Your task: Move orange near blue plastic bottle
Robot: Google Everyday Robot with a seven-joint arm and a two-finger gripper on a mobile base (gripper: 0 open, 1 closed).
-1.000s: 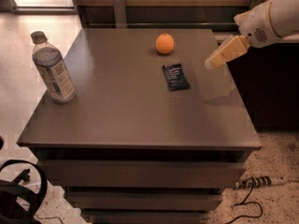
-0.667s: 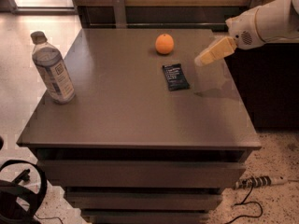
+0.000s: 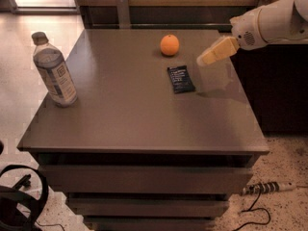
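The orange (image 3: 169, 44) sits on the far middle of the brown table (image 3: 125, 119). The blue plastic bottle (image 3: 54, 71) stands upright near the table's left edge, grey cap on top, pale label with a dark square. My gripper (image 3: 203, 59) hangs above the table's right part, to the right of the orange and a little nearer, apart from it. It holds nothing that I can see.
A flat dark blue snack packet (image 3: 180, 79) lies just in front of the orange, left of and below the gripper. A dark cabinet (image 3: 279, 81) stands to the right of the table. Cables and a power strip (image 3: 267, 187) lie on the floor.
The gripper has moved left over the table, closer to the orange. The orange, bottle and packet have not moved.
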